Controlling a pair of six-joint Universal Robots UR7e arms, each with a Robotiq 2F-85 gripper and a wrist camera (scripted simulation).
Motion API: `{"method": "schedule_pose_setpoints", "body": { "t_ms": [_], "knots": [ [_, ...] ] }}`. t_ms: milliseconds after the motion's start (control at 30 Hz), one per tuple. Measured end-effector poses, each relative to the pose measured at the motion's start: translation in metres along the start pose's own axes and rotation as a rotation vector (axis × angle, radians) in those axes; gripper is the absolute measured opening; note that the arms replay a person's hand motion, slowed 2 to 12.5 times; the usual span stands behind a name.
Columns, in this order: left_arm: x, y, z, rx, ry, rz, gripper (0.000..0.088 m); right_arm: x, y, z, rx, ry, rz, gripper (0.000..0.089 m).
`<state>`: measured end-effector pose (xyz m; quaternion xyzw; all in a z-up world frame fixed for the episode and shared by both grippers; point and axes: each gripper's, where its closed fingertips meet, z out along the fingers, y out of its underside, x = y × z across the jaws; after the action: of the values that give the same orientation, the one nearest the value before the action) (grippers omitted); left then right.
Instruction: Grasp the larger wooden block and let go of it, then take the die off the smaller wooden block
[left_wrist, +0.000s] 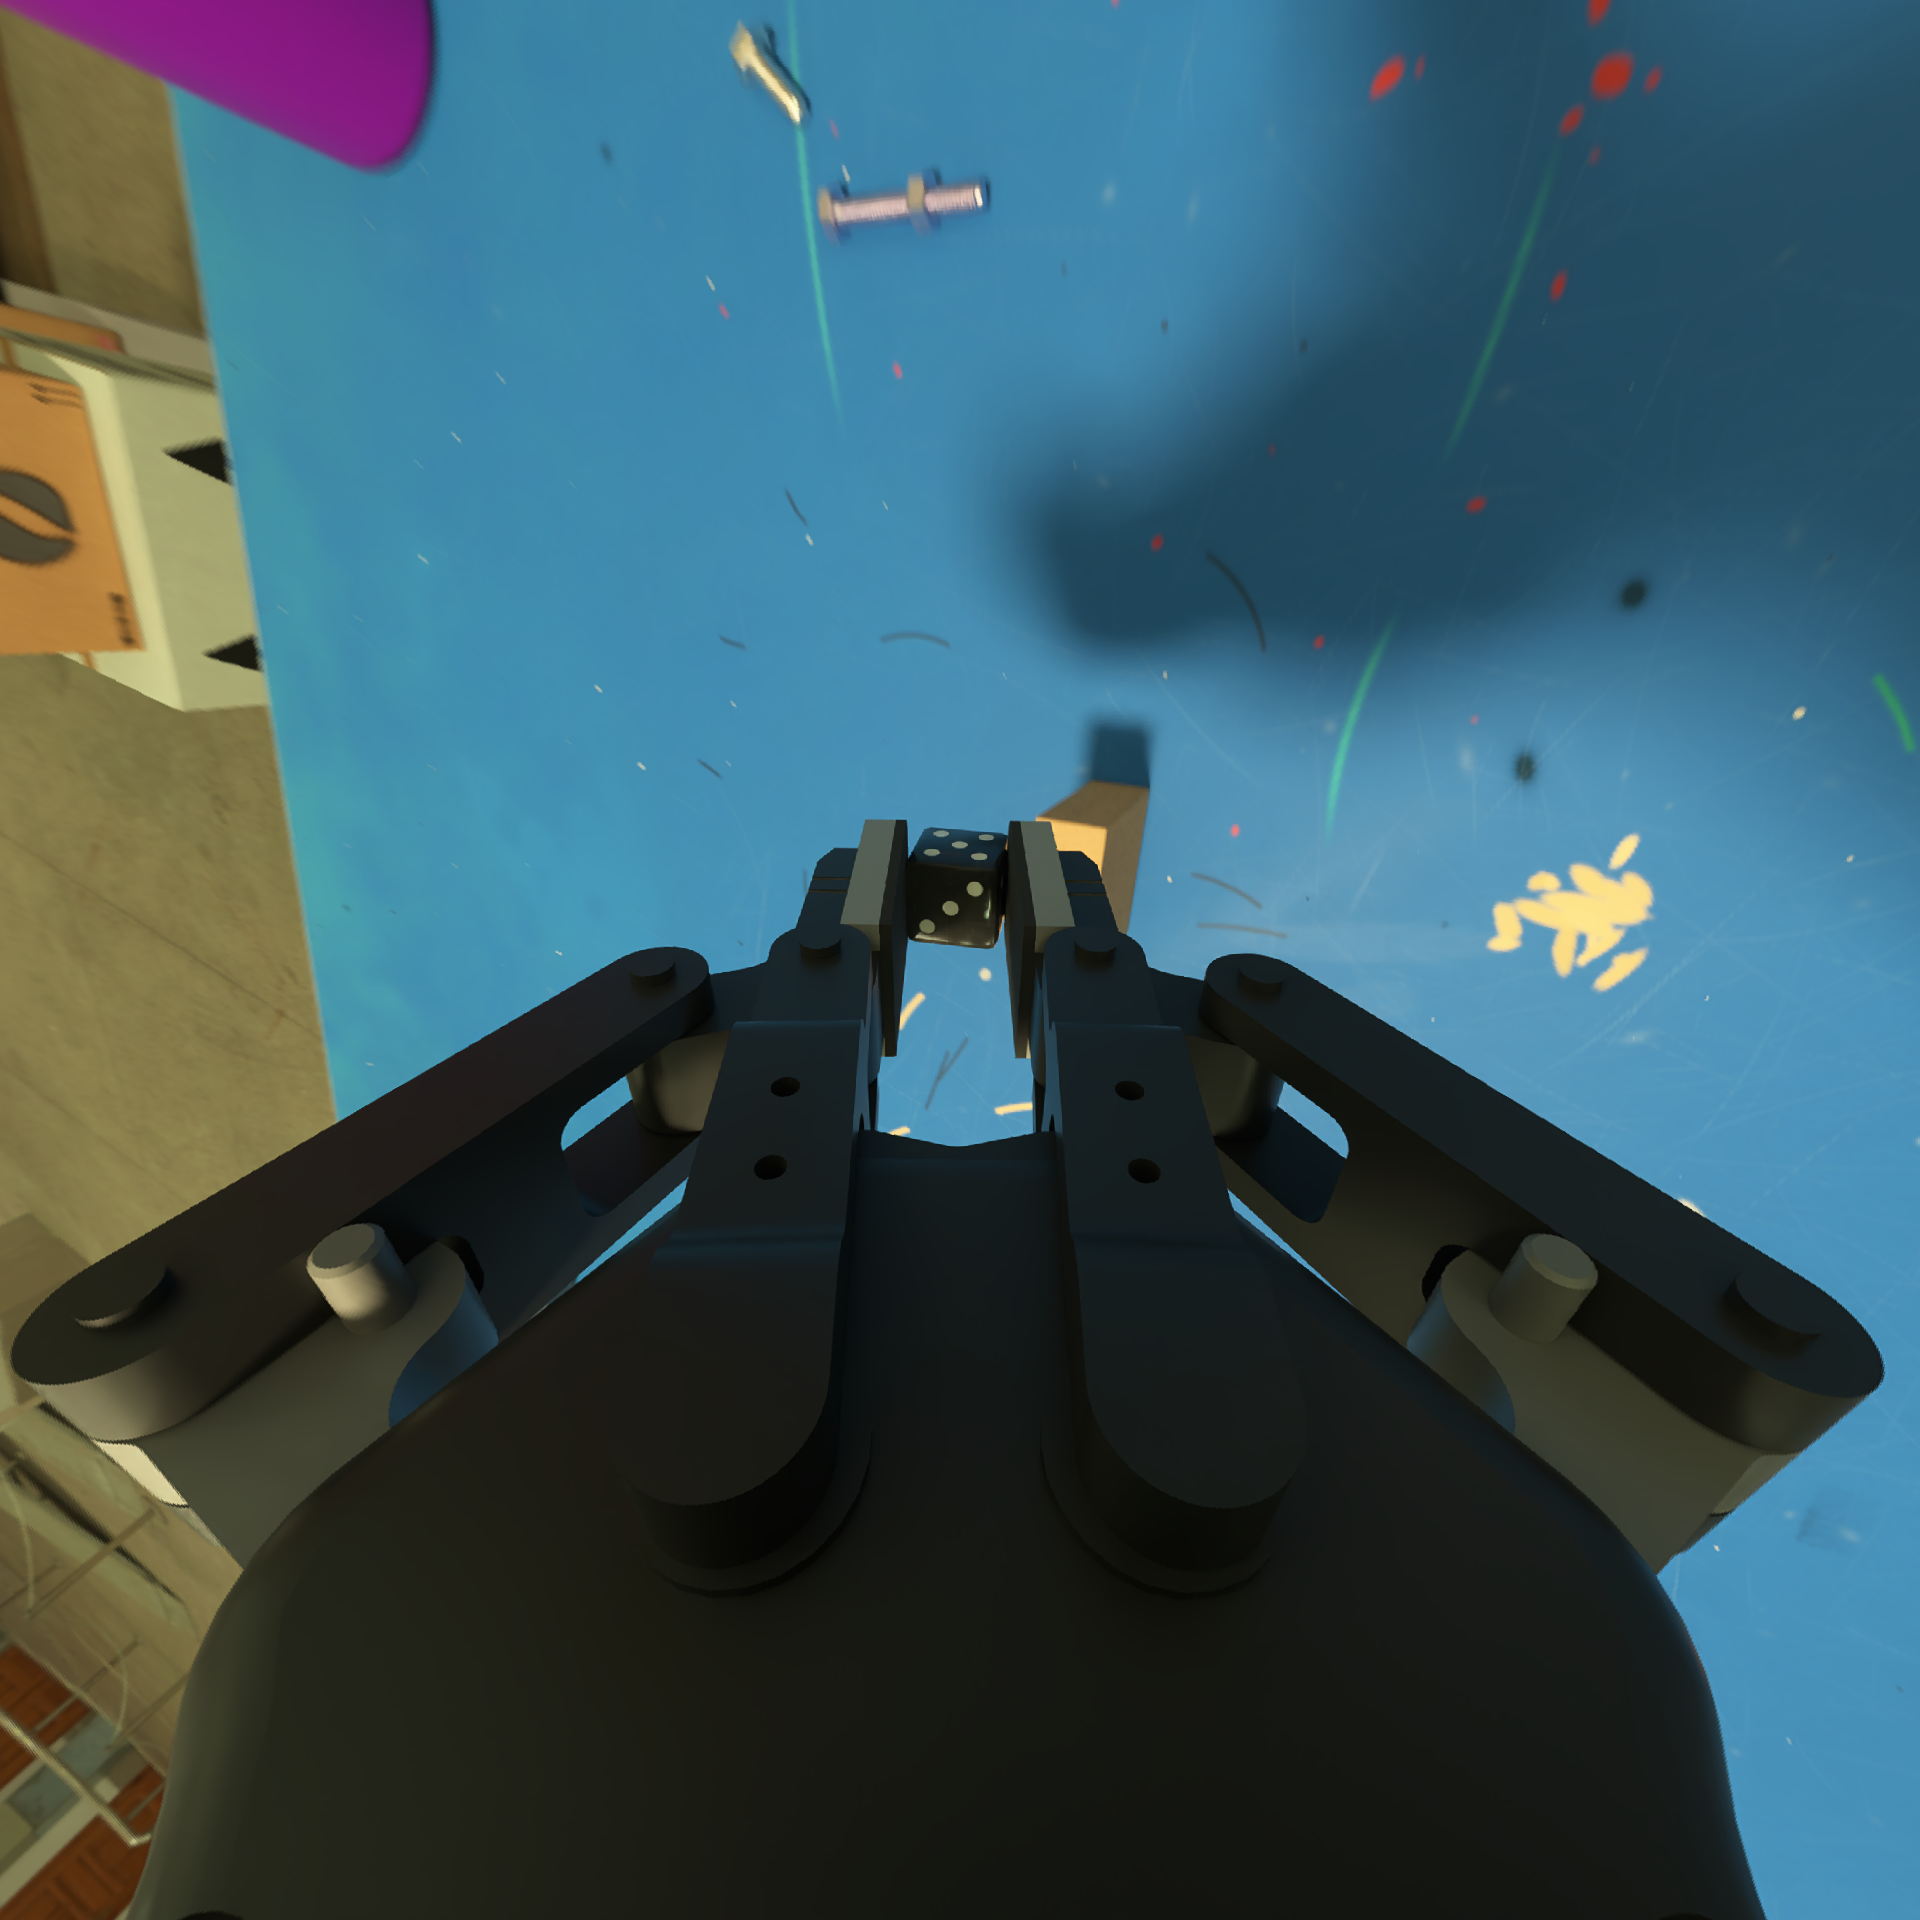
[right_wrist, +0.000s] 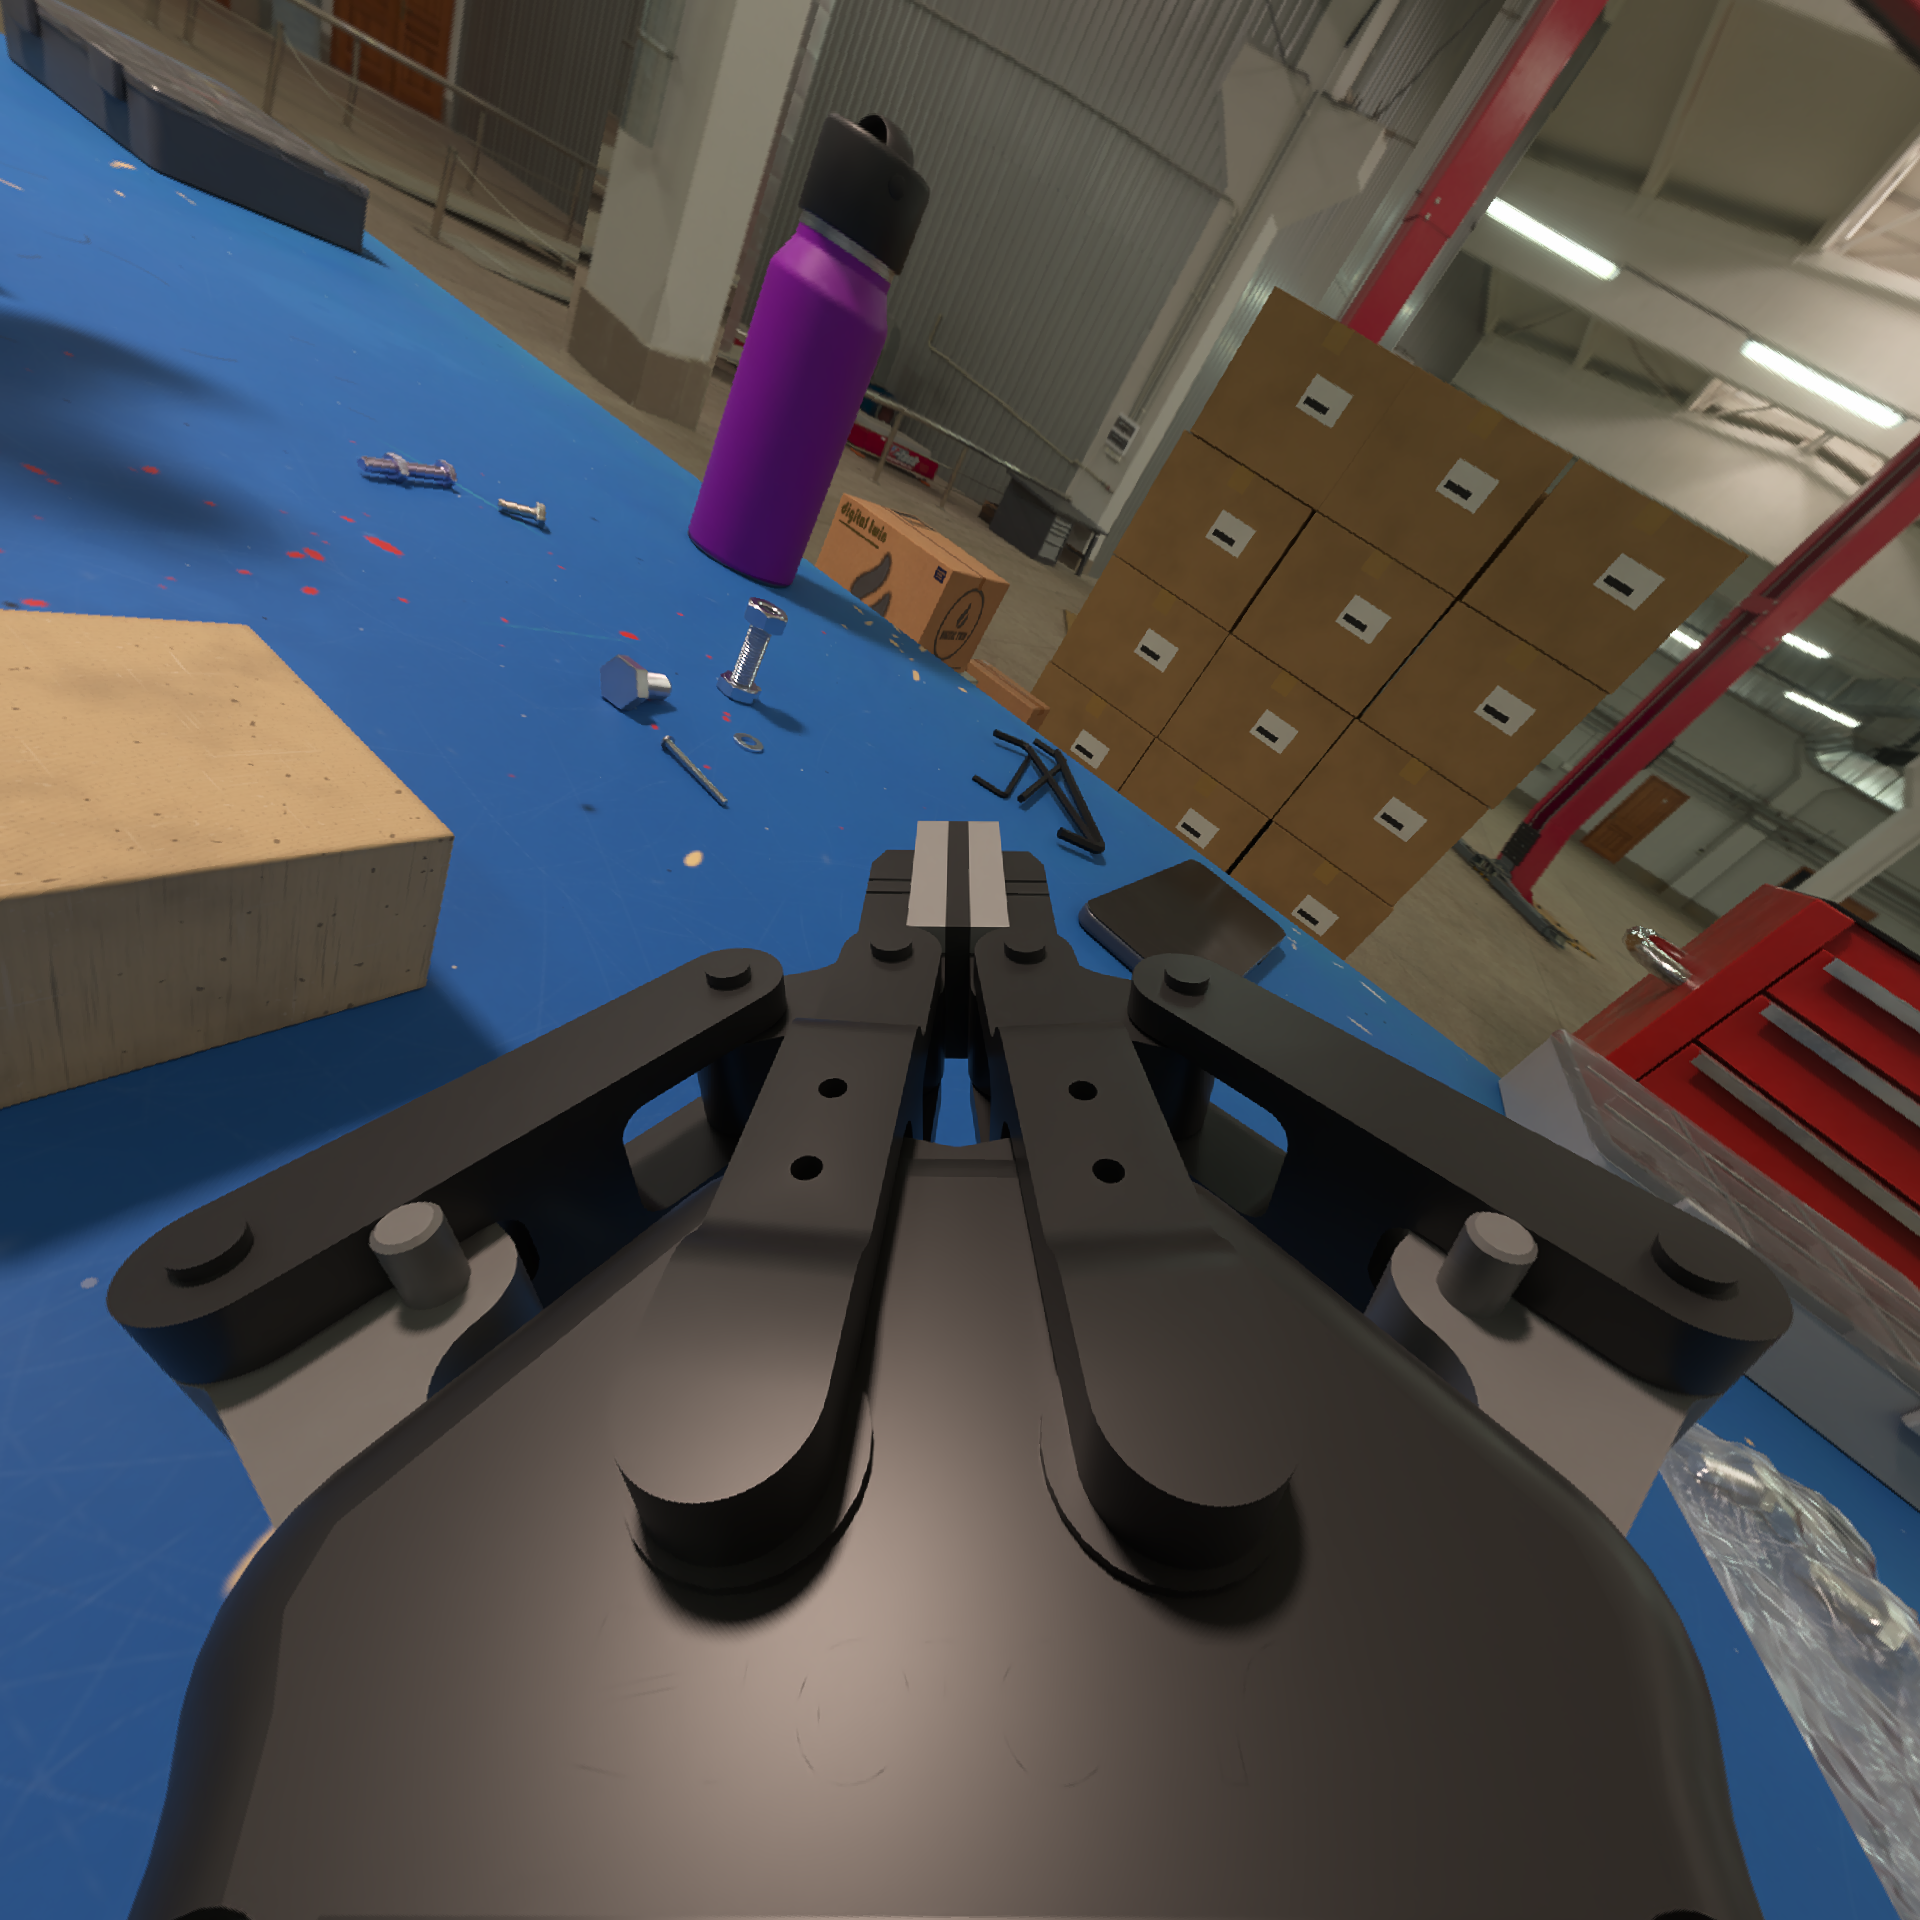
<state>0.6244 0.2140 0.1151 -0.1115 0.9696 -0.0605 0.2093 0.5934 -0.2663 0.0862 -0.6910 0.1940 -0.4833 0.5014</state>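
Left wrist view: left claw (left_wrist: 957, 883) pinching the black die (left_wrist: 957, 885) between its two pads, pale pips on the two faces that show. Die held clear above the blue counter (left_wrist: 582, 582). Smaller wooden block (left_wrist: 1103, 831) sits just behind and right of the claw's right finger, partly hidden by it; whether die and block touch, cannot tell. Counter flecked with red, green and yellow paint marks. Farther off, a bolt with nut (left_wrist: 902, 205) and a small metal piece (left_wrist: 769, 71), blurred. Purple bottle (left_wrist: 260, 62) cuts in at the top left corner. Beyond the counter edge, an orange carton (left_wrist: 52, 520) with dark print, too blurred to read.

Right wrist view: right claw (right_wrist: 957, 873) pressed together, pads meeting, nothing between them, low over the counter (right_wrist: 499, 312). Larger wooden block (right_wrist: 187, 831) lies flat on the counter to the claw's left, apart from it. Ahead: scattered bolts (right_wrist: 750, 649), a nail (right_wrist: 694, 771), a washer (right_wrist: 747, 742), a bunch of hex keys (right_wrist: 1044, 790), a dark phone (right_wrist: 1184, 916) just right of the fingertips. Purple bottle (right_wrist: 805, 364) with black cap stands upright near the far edge. Off the counter: a printed carton (right_wrist: 914, 582), stacked brown boxes (right_wrist: 1371, 603) each with a white label, a red tool cabinet (right_wrist: 1787, 1039)
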Motion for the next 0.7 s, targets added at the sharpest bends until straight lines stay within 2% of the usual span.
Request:
{"method": "schedule_pose_setpoints", "body": {
  "t_ms": [200,400,700],
  "knots": [
    [-0.007,-0.039,-0.026,0.093,-0.082,0.033,0.0170,0.001,-0.002,-0.001,0.017,0.002,0.009,0.0000],
    [-0.006,-0.091,-0.051,0.195,-0.132,0.091,0.0170,0.001,-0.004,-0.002,0.030,0.003,0.016,0.0000],
    [0.019,-0.184,-0.068,0.361,-0.103,0.207,0.0170,0.001,-0.007,-0.005,0.048,-0.006,0.028,0.0000]
  ]
}}
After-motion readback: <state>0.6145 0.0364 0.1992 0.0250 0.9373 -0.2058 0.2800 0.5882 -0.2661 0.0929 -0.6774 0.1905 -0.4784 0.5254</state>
